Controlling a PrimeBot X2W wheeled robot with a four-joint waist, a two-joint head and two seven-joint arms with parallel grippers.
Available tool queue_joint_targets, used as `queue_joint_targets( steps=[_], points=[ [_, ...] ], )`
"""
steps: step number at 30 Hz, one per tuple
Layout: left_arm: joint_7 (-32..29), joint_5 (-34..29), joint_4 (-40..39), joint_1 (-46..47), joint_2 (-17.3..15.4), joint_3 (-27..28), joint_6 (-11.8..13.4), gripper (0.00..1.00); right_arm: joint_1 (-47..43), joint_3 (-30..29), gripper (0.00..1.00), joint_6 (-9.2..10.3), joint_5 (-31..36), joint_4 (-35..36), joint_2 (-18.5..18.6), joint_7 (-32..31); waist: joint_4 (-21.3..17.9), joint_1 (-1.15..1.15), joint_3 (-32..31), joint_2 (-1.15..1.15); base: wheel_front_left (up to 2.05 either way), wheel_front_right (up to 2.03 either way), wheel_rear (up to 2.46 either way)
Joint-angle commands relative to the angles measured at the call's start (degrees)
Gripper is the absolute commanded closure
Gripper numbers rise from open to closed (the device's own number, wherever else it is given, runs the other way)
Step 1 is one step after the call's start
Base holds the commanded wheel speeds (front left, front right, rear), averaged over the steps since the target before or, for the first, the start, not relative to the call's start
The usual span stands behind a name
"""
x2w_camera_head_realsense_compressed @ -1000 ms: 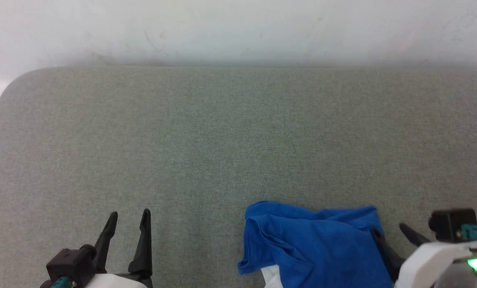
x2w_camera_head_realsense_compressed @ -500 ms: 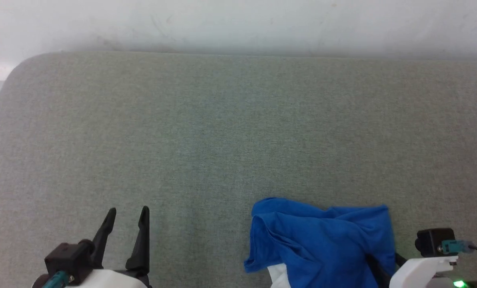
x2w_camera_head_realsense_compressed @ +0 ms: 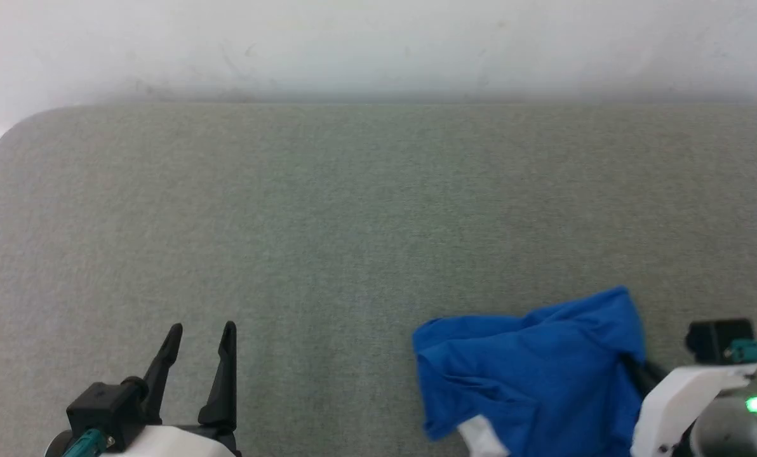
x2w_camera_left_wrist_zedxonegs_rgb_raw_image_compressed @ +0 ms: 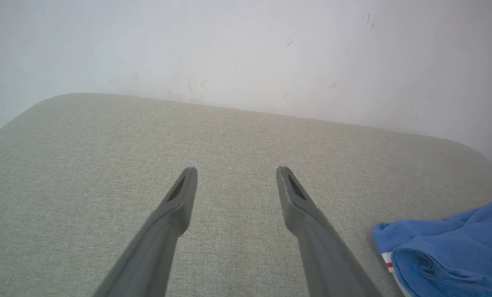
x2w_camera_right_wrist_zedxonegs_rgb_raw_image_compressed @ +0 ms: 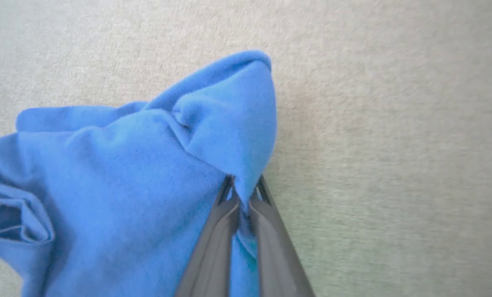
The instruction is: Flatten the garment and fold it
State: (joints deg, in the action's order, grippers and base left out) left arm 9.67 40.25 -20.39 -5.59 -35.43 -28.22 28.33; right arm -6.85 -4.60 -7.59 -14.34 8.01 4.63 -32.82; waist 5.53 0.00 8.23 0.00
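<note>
Right wrist view, right end effector (x2w_camera_right_wrist_zedxonegs_rgb_raw_image_compressed: 242,187) clamped on a fold of the crumpled blue T-shirt (x2w_camera_right_wrist_zedxonegs_rgb_raw_image_compressed: 126,177), near right of the grey counter (x2w_camera_head_realsense_compressed: 353,222), left end effector (x2w_camera_head_realsense_compressed: 201,329) wide open, empty.

Head view high, downward; wrist views low, close; garment (x2w_camera_head_realsense_compressed: 543,374) shared

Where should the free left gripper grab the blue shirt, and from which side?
Probably the garment at its rolled left edge by the white trim, approached from the left: it bulges toward the open left gripper, opposite the corner the right gripper pinches.
</note>
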Motion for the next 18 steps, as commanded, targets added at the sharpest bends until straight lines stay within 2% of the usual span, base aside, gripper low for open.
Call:
queue_joint_targets(
  steps=[1,9,18],
  points=[
    [0.28,-0.20,0.06,0.57,0.20,0.01,0.24,0.00,2.03,-0.72,1.00,0.10,0.75,1.02,1.52,-0.49,-2.52,0.00,-2.02,0.00,0.00,0.00,0.00],
    [0.41,-0.20,0.13,0.98,0.05,0.26,0.20,0.00,8.26,-2.55,1.00,0.10,1.77,0.83,8.42,-4.28,-6.03,0.00,-1.56,0.00,0.00,0.00,0.00],
    [0.80,-2.85,-0.98,5.65,-1.46,1.73,0.62,0.00,16.39,-4.94,1.00,0.10,3.50,-3.54,18.16,-5.28,-8.86,0.00,5.09,0.00,0.00,0.00,0.00]
  ],
)
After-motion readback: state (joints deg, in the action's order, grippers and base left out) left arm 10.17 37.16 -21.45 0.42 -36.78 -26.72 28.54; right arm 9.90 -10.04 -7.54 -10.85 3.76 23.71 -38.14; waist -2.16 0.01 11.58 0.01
